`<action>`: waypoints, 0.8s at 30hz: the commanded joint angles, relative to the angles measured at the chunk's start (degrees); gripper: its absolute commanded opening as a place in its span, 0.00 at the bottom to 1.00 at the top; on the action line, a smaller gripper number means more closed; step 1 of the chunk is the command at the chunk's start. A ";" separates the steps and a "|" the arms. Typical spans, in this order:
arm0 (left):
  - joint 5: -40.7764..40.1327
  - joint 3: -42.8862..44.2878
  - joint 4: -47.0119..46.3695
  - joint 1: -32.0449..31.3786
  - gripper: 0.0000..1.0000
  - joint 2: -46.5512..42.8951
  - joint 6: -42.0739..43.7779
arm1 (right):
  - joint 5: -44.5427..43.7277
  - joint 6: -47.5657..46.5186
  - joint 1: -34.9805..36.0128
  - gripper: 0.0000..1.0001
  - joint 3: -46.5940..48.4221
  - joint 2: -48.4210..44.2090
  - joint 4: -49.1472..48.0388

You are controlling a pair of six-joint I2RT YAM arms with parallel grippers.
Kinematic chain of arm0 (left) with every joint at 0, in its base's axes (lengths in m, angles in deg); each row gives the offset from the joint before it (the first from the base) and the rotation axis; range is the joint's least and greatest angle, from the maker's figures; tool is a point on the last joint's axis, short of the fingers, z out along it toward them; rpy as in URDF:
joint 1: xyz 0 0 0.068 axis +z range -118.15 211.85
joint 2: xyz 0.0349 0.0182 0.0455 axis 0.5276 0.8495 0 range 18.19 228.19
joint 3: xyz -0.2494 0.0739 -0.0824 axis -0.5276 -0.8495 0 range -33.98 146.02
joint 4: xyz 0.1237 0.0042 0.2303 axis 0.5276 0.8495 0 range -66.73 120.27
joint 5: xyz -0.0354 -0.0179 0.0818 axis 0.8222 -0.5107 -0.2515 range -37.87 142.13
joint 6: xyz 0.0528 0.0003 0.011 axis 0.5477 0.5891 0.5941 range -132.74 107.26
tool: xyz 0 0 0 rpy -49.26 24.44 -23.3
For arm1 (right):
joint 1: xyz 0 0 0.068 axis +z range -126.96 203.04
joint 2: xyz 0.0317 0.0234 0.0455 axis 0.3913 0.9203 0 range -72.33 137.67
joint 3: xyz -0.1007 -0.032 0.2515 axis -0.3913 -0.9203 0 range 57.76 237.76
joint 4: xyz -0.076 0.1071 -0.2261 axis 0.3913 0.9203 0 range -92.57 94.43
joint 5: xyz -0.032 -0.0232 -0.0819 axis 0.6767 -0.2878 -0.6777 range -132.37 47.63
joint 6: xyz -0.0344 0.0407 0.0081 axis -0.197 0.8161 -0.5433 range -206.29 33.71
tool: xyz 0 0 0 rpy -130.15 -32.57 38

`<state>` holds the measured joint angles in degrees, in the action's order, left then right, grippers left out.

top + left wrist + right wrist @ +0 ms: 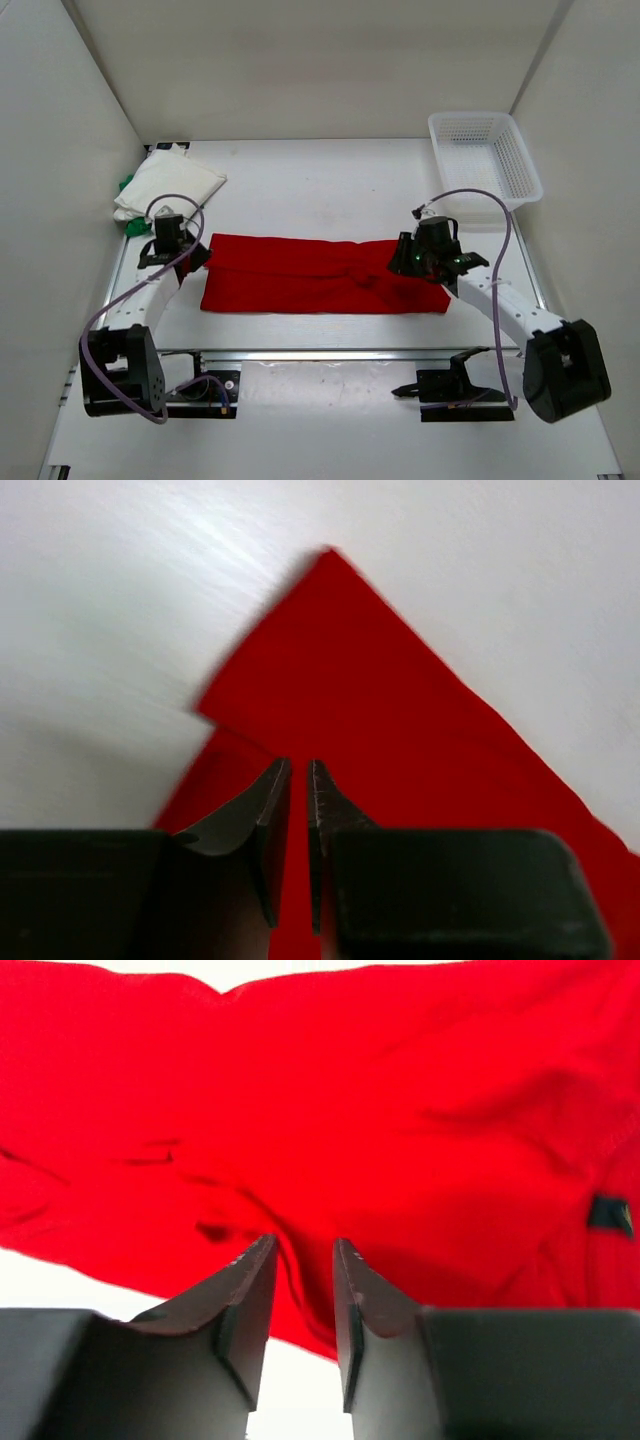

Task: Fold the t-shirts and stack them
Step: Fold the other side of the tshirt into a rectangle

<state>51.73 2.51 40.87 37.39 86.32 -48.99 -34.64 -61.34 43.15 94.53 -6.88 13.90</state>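
Observation:
The red t-shirt (320,275) lies folded into a long strip across the middle of the table. My left gripper (188,252) is at its far left corner, and its jaws are nearly together with nothing in the thin gap. My right gripper (405,263) is on the strip's back edge towards the right, with its jaws slightly apart and empty. Wrinkles run towards it. The white t-shirt (170,180) lies folded at the back left. The green t-shirt (126,184) peeks out from under it.
A white mesh basket (485,160) stands at the back right corner. White walls close in the table on the left, back and right. A metal rail (330,353) runs along the near edge between the arm bases.

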 commanded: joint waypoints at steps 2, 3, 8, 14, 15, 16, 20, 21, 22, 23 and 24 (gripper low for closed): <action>2.68 5.07 -5.03 -9.83 0.21 1.64 -1.27 | 2.72 -3.06 -0.87 0.30 5.40 6.51 -6.62; 3.21 6.65 -5.65 -13.85 0.20 3.04 -1.80 | 4.04 -3.50 -0.26 0.32 6.02 8.36 -6.28; 0.58 9.04 -9.51 -28.47 0.20 8.41 -2.33 | 7.91 -4.91 3.70 0.49 4.99 9.17 -9.17; 5.41 5.17 -16.89 -31.91 0.18 11.84 -4.97 | 6.60 -6.40 6.33 0.60 3.21 10.57 -6.81; 5.68 3.95 -17.08 -31.91 0.17 12.10 -5.06 | 6.86 -6.75 6.42 0.60 3.04 11.27 -6.71; 6.72 3.24 -18.73 -31.47 0.17 12.28 -5.23 | 6.25 -6.76 6.95 0.60 2.87 11.54 -6.19; 7.35 1.66 -20.41 -31.03 0.16 12.28 -5.41 | 5.90 -7.81 8.35 0.54 2.78 12.33 -5.14; 7.52 1.31 -20.59 -31.12 0.16 12.63 -5.50 | 6.24 -7.55 8.79 0.51 2.43 12.07 -5.65; 7.52 1.30 -20.77 -31.03 0.16 12.72 -5.59 | 6.51 -7.20 9.06 0.48 1.90 12.33 -5.40; 7.96 1.04 -21.12 -30.94 0.16 12.89 -5.50 | 6.34 -7.54 9.32 0.41 1.38 11.81 -5.83; 8.48 1.21 -21.30 -31.29 0.14 13.33 -5.67 | 6.42 -7.20 9.50 0.35 1.46 11.63 -5.31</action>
<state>58.11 3.86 23.15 6.20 99.70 -54.17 -28.11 -68.09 51.77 96.65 5.60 9.00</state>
